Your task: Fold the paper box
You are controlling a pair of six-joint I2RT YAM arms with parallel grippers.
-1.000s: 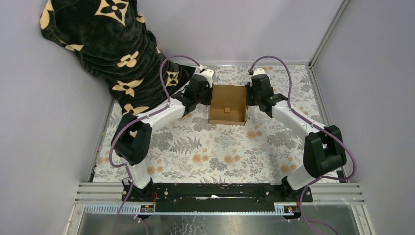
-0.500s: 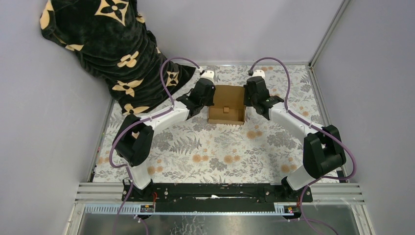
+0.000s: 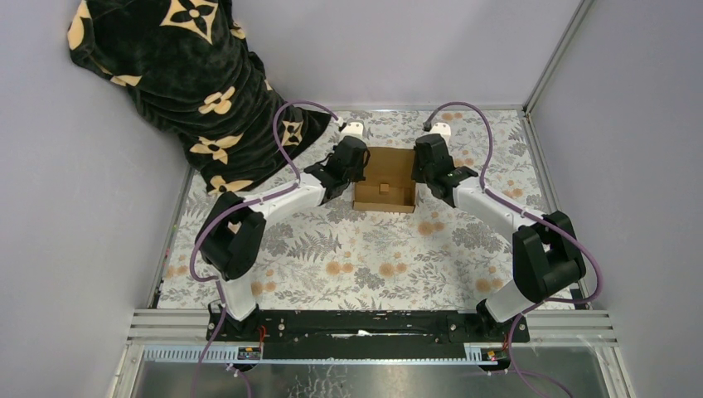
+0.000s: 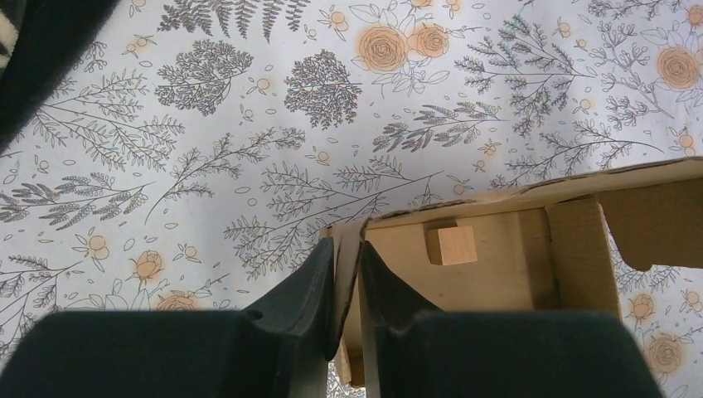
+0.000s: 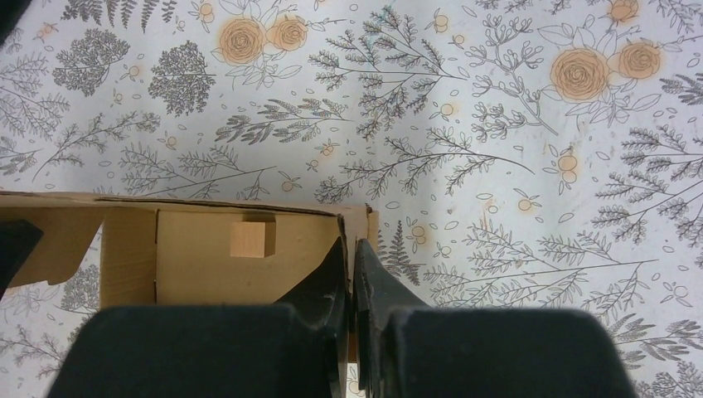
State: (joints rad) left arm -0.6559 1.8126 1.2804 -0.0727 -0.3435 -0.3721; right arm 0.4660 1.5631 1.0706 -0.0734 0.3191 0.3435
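The paper box (image 3: 385,170) is a brown cardboard box with its lid raised at the back, on the floral cloth at the table's far middle. A small wooden cube (image 3: 385,186) lies on its floor. My left gripper (image 3: 358,168) is shut on the left side flap of the box's raised lid, and my right gripper (image 3: 417,168) is shut on the lid's right side flap. In the left wrist view the gripper (image 4: 348,246) pinches the lid's left side flap, with the box (image 4: 506,269) and the cube (image 4: 452,245) to its right. In the right wrist view the gripper (image 5: 355,246) clamps the lid's right side flap, with the box (image 5: 199,265) and the cube (image 5: 252,239) to its left.
A black cloth with tan flower motifs (image 3: 182,75) hangs over the far left corner and reaches the table beside the left arm. Grey walls and a metal frame rail (image 3: 551,58) close in the back and right sides. The floral tablecloth (image 3: 373,257) covers the table.
Both grippers stay clamped on the lid's side flaps and have drawn slightly closer together. The left arm's elbow has swung a little to the right. The box's lid has come down slightly.
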